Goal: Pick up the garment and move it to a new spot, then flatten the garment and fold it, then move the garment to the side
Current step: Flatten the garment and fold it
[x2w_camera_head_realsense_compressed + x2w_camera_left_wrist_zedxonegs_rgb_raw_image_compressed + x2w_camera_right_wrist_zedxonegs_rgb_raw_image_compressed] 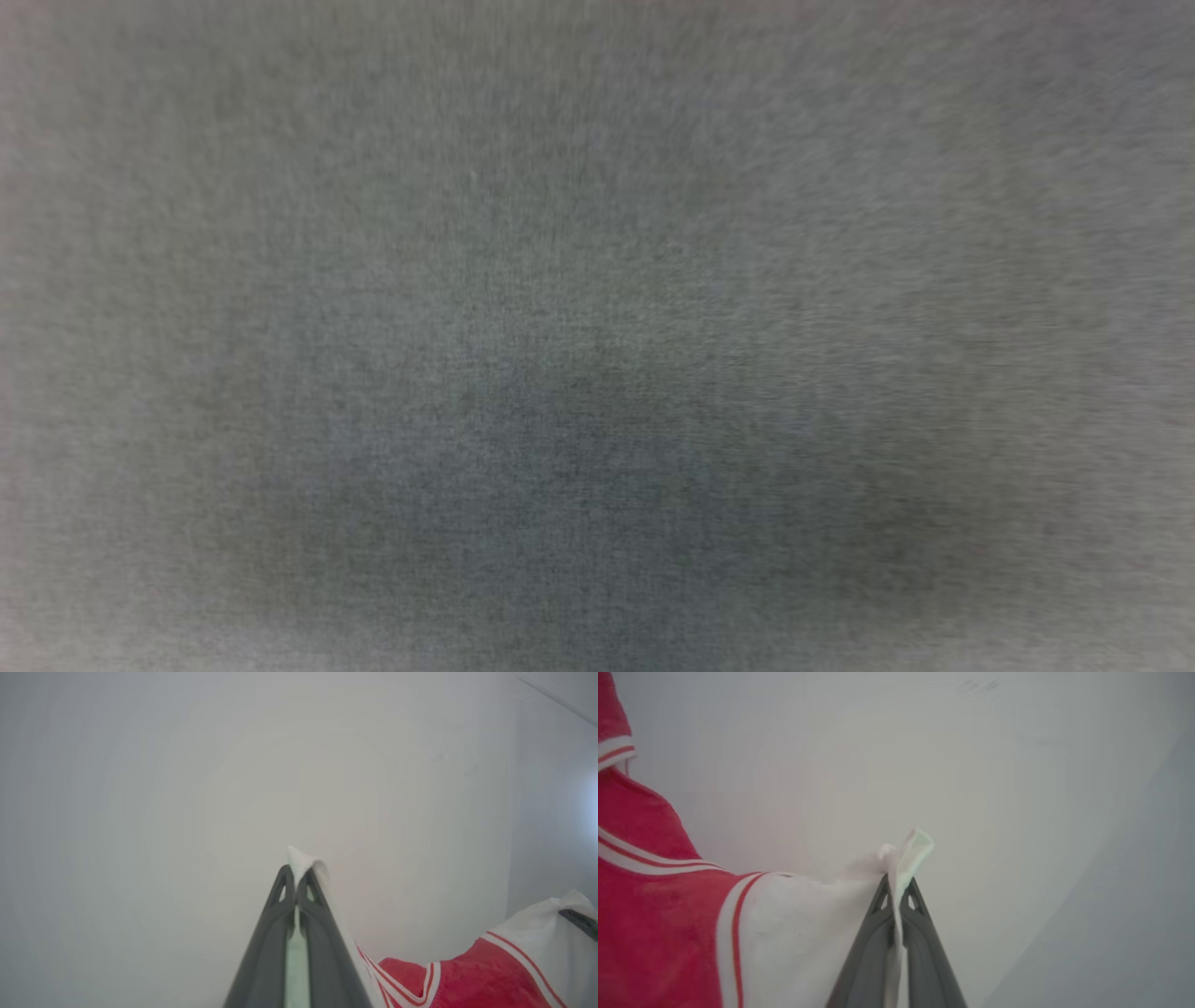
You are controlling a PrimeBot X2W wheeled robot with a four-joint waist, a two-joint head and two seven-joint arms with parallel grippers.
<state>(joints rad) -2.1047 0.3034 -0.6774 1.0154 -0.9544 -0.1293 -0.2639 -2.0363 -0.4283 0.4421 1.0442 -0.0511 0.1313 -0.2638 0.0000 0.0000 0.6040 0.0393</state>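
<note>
The garment (472, 977), a red jersey with white sleeves and red-white striped trim, hangs stretched between my two grippers. My left gripper (295, 879) is shut on the edge of one white sleeve, with a tuft of cloth poking past its tips. My right gripper (896, 887) is shut on the other white sleeve, and the garment's (654, 914) red body spreads to that view's left. In the left wrist view, a dark finger (579, 921) of the right gripper shows at the far right, on the white cloth. The lettering and number are hidden.
A pale white surface (187, 812) lies behind the garment in both wrist views, with an edge running along its right side (509, 835). The head view is a blurred grey surface (597, 336) with a darker patch low in the middle.
</note>
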